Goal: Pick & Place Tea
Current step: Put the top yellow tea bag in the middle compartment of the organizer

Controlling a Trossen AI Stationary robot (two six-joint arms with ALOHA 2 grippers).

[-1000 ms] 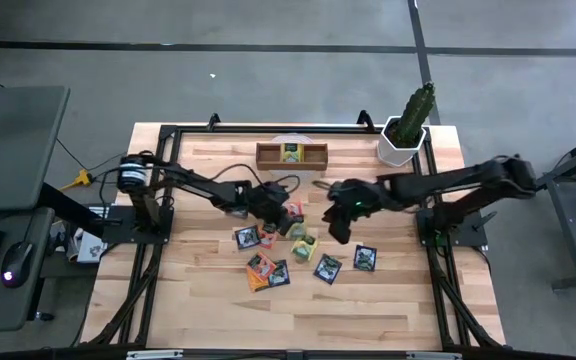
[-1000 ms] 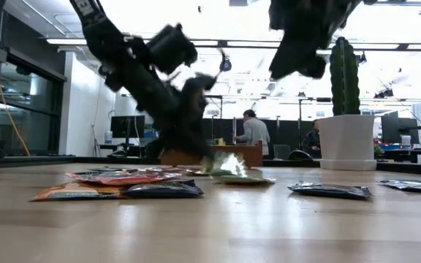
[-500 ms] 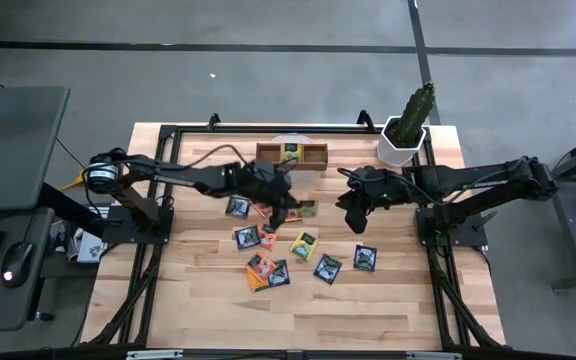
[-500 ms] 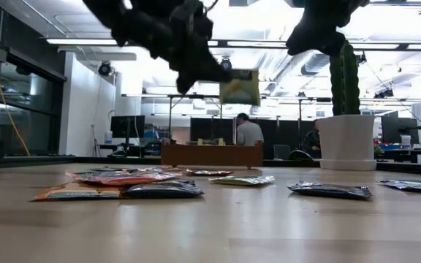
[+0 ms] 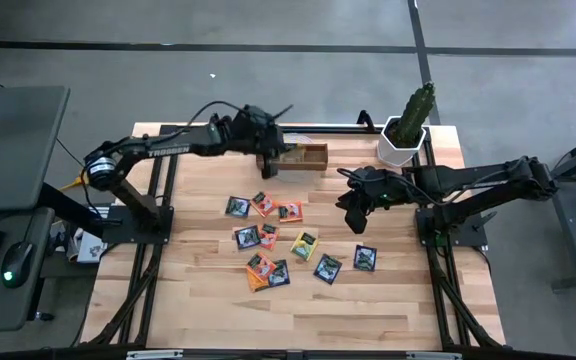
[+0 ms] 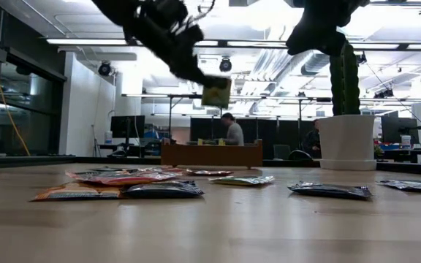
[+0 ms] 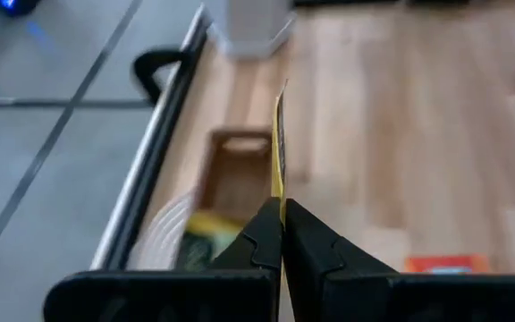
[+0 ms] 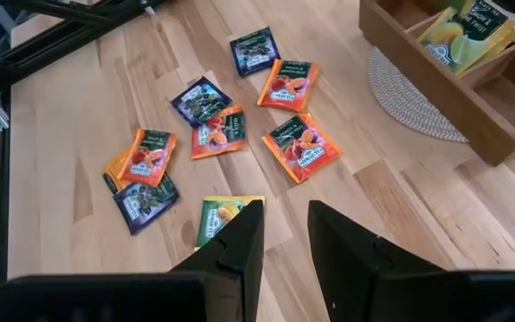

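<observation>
Holding a yellow-green sachet [image 6: 216, 92] over the wooden tray [image 5: 313, 157], left gripper [image 5: 268, 162] clamped; tray's middle compartment holds one; right gripper [image 5: 356, 222] parted, empty.

Eleven tea sachets loose on the table [image 5: 198, 300]: five orange sachets [image 5: 288, 212], five dark blue-black sachets [image 5: 237, 206], one yellow-green sachet [image 5: 305, 245]

One more yellow-green held sachet [image 6: 216, 92], pinched in the left gripper [image 7: 282, 215]

At least one yellow-green boxed sachet [image 8: 463, 31] in the wooden tray [image 5: 313, 155]; exact number there unclear

One tray, three compartments

One potted cactus [image 5: 408, 125]

One round woven mat [image 8: 409, 89]

Two arms, two grippers, the right gripper [image 8: 284, 228] holding none
</observation>
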